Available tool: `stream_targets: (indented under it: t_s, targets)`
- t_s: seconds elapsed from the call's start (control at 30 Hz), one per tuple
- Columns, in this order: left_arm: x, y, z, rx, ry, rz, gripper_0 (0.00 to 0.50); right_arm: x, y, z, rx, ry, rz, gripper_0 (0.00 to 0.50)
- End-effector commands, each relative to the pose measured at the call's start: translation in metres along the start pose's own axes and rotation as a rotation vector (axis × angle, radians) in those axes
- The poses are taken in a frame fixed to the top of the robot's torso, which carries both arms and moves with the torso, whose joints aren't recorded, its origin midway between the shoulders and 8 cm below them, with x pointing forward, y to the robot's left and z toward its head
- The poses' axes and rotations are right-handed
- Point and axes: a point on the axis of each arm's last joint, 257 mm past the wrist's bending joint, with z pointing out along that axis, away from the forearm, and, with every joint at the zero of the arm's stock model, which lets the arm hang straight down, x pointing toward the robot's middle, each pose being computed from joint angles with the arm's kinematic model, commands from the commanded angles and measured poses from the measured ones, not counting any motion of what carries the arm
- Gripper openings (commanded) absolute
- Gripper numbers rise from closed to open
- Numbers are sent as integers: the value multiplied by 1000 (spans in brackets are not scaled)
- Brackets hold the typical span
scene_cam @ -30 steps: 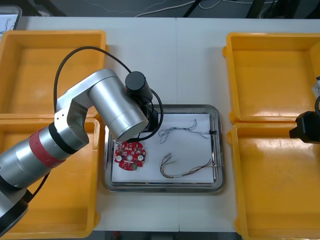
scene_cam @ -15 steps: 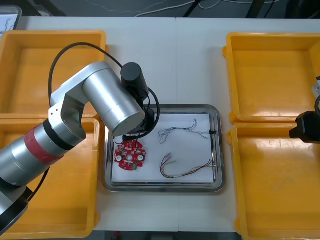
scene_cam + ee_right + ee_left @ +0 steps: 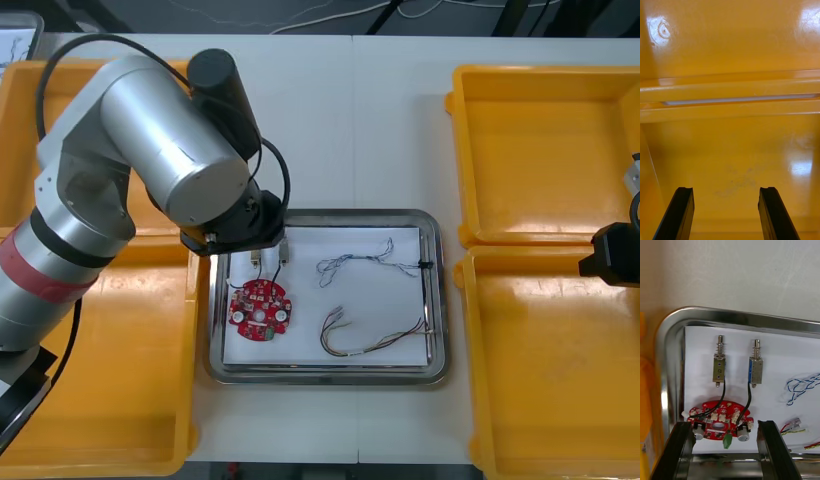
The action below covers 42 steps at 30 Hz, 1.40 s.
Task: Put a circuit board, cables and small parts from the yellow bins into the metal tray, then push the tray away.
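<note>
The metal tray [image 3: 432, 225], white inside, sits mid-table between the yellow bins. In it lie a round red circuit board [image 3: 260, 311], two small metal parts [image 3: 256, 257] [image 3: 283, 252] joined to the board by black wires, a blue and white cable [image 3: 365, 262] and a red and yellow cable [image 3: 372, 342]. My left arm [image 3: 180, 160] hangs over the tray's far left corner. In the left wrist view my left gripper [image 3: 725, 425] is open above the board [image 3: 720, 416], with the metal parts [image 3: 718, 365] just beyond the fingertips. My right gripper [image 3: 725, 191] is open over a bin floor.
Two yellow bins [image 3: 60, 130] stand on the left and two [image 3: 545, 150] on the right, their floors bare where seen. The right gripper's body [image 3: 610, 255] sits at the right edge, over the rim between the right bins [image 3: 730, 99]. White table lies beyond the tray [image 3: 733, 317].
My left arm has drawn back toward the left and risen, uncovering the two small metal parts at the tray's far left. The right arm has not moved.
</note>
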Motion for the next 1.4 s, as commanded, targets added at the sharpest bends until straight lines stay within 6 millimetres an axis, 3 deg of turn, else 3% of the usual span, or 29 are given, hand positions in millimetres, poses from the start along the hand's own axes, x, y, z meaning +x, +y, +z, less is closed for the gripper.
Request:
stream_targets:
  t_s: [0.03, 0.47, 0.77, 1.4]
  targets:
    - [-34, 12, -40, 22, -74, 62, 500, -5, -15, -15, 38, -35, 21, 500]
    - [-63, 37, -74, 85, -109, 133, 500, -5, -15, -15, 38, -35, 21, 500]
    - [-72, 82, -80, 19, -134, 222, 500, -5, -15, -15, 38, -35, 21, 500]
    - [-62, 178, -95, -48, -93, 362, 500, -5, -15, -15, 38, -35, 21, 500]
